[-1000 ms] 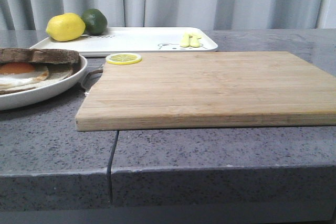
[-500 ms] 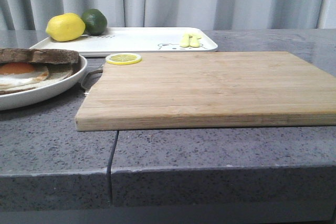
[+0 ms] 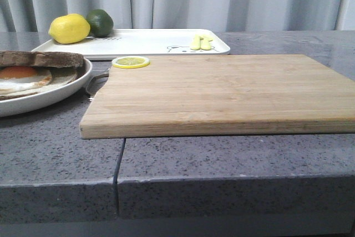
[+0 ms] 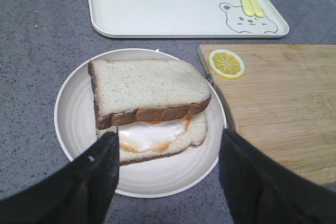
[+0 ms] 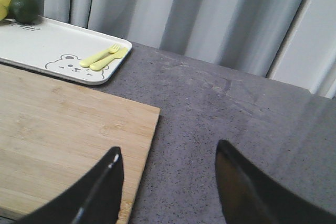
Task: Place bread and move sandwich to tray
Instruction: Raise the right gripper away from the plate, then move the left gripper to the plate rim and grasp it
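Note:
The sandwich (image 4: 157, 137), with fried egg on brown-crusted bread, lies on a round white plate (image 4: 73, 124). A square slice of white bread (image 4: 147, 90) lies on top of the egg, slightly askew. In the front view the sandwich (image 3: 22, 76) and bread (image 3: 41, 58) are at the far left. The white tray (image 4: 173, 9) with its bear drawing lies beyond the plate, also seen in the front view (image 3: 144, 40). My left gripper (image 4: 169, 136) is open and empty, over the plate's near side. My right gripper (image 5: 169, 149) is open and empty. Neither gripper shows in the front view.
A wooden board (image 3: 222, 87) lies mid-table, and a lemon slice (image 3: 130, 61) sits on its far left corner. A lemon (image 3: 69, 28) and a lime (image 3: 100, 22) sit on the tray's far left, and yellow cutlery (image 3: 201, 42) on its right. The right gripper hovers at the board's right edge (image 5: 147, 145).

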You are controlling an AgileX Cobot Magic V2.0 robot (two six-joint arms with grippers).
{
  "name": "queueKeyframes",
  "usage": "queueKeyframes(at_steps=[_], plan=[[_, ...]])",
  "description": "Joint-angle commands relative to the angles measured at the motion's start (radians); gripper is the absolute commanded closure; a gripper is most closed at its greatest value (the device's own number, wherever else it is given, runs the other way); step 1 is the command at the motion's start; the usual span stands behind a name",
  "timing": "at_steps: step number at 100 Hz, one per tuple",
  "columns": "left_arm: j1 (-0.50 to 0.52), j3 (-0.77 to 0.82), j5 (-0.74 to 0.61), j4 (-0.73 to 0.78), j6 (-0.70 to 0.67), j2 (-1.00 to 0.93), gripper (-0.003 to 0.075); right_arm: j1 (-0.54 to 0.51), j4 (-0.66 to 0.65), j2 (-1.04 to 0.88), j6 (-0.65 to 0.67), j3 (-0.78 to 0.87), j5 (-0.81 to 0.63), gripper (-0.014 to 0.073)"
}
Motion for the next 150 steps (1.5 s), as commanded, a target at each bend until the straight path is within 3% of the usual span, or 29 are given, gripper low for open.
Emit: queueKeyframes(at_steps=[1, 124, 150], plan=[[0.002, -0.036, -0.062, -0.022, -0.006, 0.005, 0.0335, -0.007, -0.016, 0.007, 0.003, -0.025, -0.074, 0.0186], [0.002, -0.036, -0.093, -0.027, -0.008, 0.005, 0.0335, -0.007, -0.016, 0.007, 0.004, -0.025, -0.086, 0.0190], [0.059, -0.036, -0.162, 0.154, -0.263, 0.012, 0.0335, -0.007, -0.016, 0.007, 0.004, -0.025, -0.086, 0.0190]])
